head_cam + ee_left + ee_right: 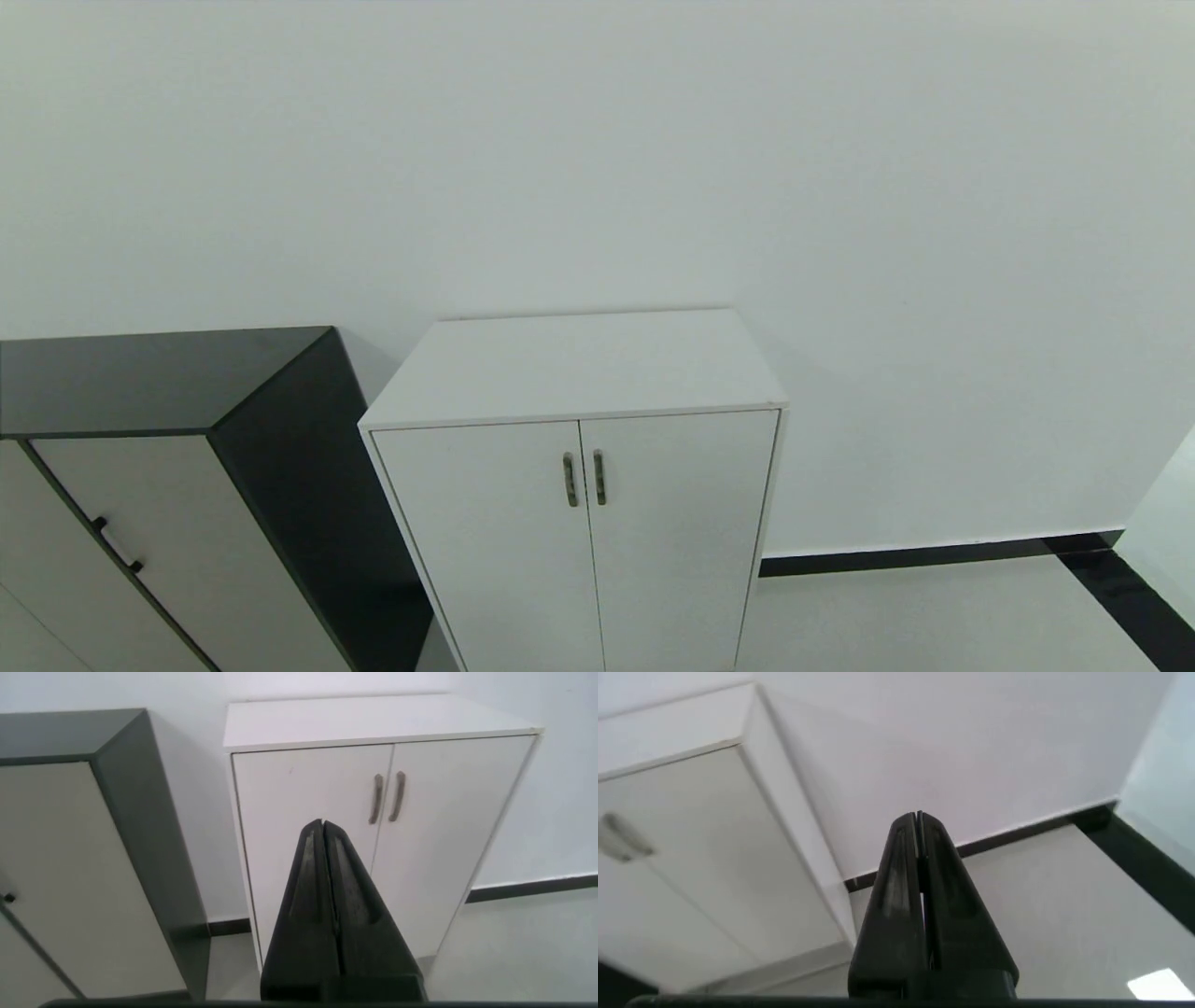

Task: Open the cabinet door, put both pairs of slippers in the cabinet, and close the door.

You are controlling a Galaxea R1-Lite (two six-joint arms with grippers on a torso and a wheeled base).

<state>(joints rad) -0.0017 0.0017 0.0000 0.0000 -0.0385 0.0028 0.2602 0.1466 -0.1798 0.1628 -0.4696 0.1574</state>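
While the white cabinet is seen w/ doors shut, vertical handles paired at centre seam, the left hand, fingers together, is pointed at its front; the right hand, also closed, is aimed past its right side.

Plain white wall across the whole back, evenly lit. Along its foot, a black baseboard, turning at the right corner to run forward beside a 2nd pale wall. Pale grey floor, smooth, with 1 bright patch near that strip in the right wrist view. At the left, against the back wall, a dark cabinet: black top and side, 1 light door with a slim black handle near its edge.
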